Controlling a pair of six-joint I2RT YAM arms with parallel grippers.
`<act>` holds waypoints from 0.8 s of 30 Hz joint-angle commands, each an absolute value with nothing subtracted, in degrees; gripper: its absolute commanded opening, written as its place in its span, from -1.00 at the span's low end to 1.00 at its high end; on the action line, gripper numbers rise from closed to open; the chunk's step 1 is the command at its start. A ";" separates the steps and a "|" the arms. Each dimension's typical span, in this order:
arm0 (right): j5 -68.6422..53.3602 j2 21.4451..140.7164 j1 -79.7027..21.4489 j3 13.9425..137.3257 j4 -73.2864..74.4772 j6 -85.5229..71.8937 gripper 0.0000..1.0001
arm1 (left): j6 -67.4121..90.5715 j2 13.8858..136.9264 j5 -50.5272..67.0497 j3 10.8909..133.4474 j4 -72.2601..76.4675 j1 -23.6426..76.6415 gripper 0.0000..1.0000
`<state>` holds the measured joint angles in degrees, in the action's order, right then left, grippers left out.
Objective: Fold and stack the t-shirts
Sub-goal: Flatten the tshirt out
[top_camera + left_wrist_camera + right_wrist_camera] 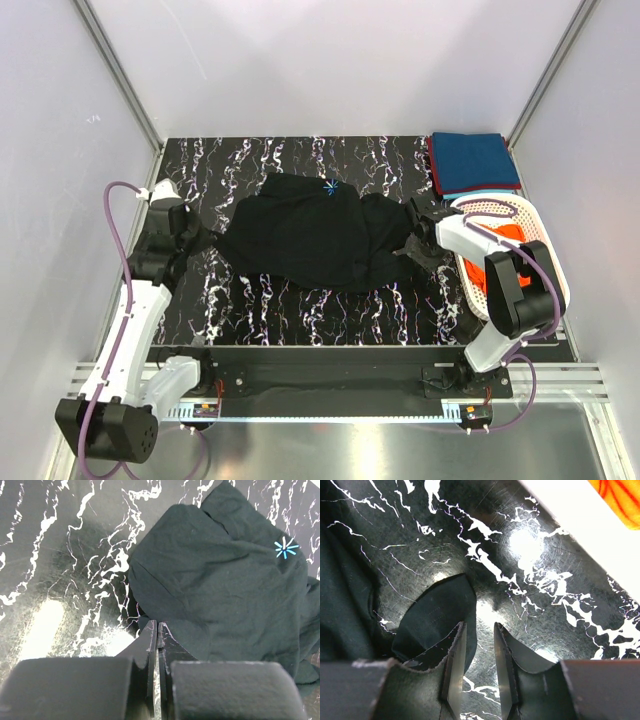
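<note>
Right tool (479,630) parted | basket (495,206): orange t-shirt (508,233) | black t-shirt (310,235) spread

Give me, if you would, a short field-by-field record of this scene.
black t-shirt: unfolded, spread loosely mid-table
left hand: shut, apparently pinching the shirt's left edge
right hand: open, at the shirt's right sleeve tip
teal-blue t-shirt: folded, back right corner, atop the dark red t-shirt
orange t-shirt: inside the white basket
</note>
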<state>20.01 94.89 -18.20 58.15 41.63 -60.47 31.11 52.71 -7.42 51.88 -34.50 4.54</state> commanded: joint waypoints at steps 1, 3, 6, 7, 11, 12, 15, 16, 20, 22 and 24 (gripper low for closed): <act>22.06 95.09 -17.84 59.76 41.22 -62.23 -0.28 | 31.46 52.82 -5.80 51.86 -30.67 4.22 -1.00; 22.67 96.41 -17.75 60.29 41.13 -62.14 -0.28 | 31.46 52.82 -5.71 52.03 -30.50 4.22 -1.00; 23.90 97.91 -17.67 60.73 40.26 -61.96 -0.28 | 31.46 52.73 -5.80 52.29 -30.41 4.22 -1.00; 24.17 98.35 -17.58 60.82 39.91 -61.35 -0.28 | 31.55 52.73 -5.63 52.21 -30.41 4.22 -1.00; 24.35 101.33 -17.58 61.79 39.46 -60.64 -0.28 | 31.82 53.00 -5.36 51.51 -30.06 4.22 -1.00; 24.35 101.69 -17.58 61.70 39.38 -60.73 -0.28 | 31.82 52.91 -5.36 51.42 -29.88 4.22 -1.00; 24.17 102.74 -17.58 60.74 38.24 -60.38 -0.34 | 31.73 53.09 -5.36 51.24 -29.80 4.22 -1.00; 24.17 103.01 -17.58 60.56 38.06 -60.21 -0.38 | 31.73 53.00 -5.27 51.24 -29.71 4.22 -1.00; 23.73 104.32 -17.58 60.29 37.09 -59.07 -0.63 | 31.64 52.82 -4.92 51.24 -29.53 4.22 -1.00; 23.55 104.06 -17.58 60.29 36.83 -58.80 -0.81 | 31.55 52.65 -5.27 51.33 -29.53 4.22 -1.00; 23.47 102.84 -17.58 60.12 36.91 -58.19 -0.90 | 31.38 52.56 -5.62 51.50 -29.62 4.22 -1.00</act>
